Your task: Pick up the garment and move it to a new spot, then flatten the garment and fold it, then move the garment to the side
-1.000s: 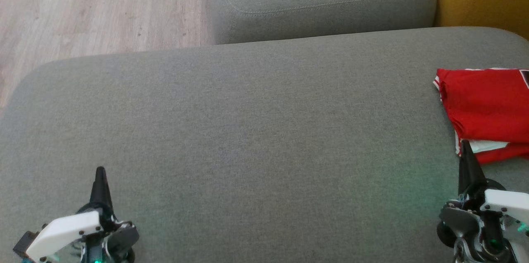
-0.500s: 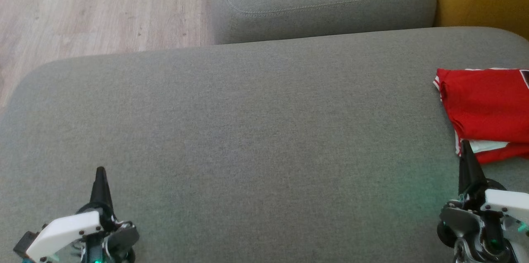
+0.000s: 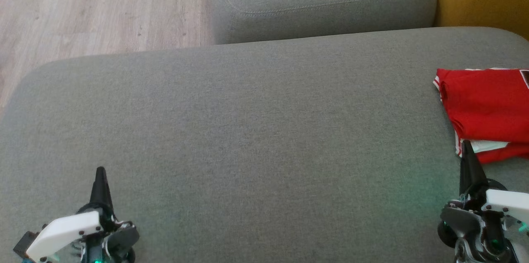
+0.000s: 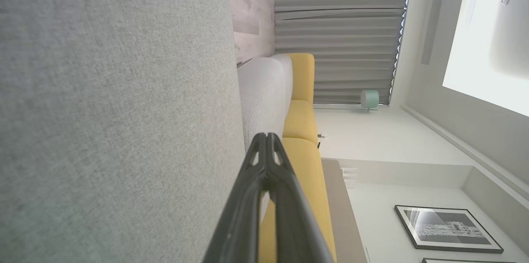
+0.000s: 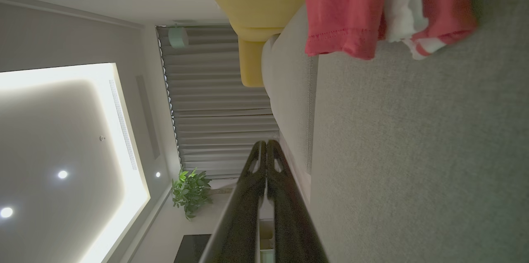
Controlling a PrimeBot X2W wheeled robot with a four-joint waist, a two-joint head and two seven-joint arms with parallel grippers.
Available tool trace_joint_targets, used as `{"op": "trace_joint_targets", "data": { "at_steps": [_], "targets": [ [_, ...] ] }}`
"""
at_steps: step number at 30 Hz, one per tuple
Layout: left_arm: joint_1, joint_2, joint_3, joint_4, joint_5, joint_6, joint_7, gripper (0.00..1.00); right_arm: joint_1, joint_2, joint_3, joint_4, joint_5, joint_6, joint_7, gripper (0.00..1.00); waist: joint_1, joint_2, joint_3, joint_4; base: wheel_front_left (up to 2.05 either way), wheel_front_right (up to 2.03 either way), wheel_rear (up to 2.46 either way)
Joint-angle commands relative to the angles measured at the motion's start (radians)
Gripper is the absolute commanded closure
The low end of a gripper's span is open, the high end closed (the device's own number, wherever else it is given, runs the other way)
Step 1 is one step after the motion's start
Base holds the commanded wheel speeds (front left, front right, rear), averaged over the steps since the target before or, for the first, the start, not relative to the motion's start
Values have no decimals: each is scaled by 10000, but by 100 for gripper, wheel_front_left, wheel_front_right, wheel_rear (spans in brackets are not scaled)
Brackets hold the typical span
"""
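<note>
The folded red garment (image 3: 489, 108) is lying at the right edge of the cushion (image 3: 248, 130), just ahead of your right gripper (image 3: 466, 145), the nearer of 2. It and the left gripper (image 3: 100, 172) are sitting closed, empty.

No text, number or brand can be read in any view. The red garment (image 3: 483, 106) has a small dark patch at its right edge, cut off by the frame and too small to make out. The framed picture (image 4: 448, 228) shows only a grey print, with no legible lettering.
</note>
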Motion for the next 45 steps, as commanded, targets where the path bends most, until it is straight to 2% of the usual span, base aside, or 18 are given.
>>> {"op": "trace_joint_targets", "data": {
  "at_steps": [1, 45],
  "targets": [
    [-506, 55, 373, -283, 43, -67, 86, 100, -539, -60, 187, -377, -14, -7, 67, 100, 0, 0, 0, 0, 0, 0, 0],
    [-510, 21, 423, -281, 85, -67, 126, 100, -544, -25, 136, -374, -57, -7, 108, 100, 0, 0, 0, 0, 0, 0, 0]
  ]
}}
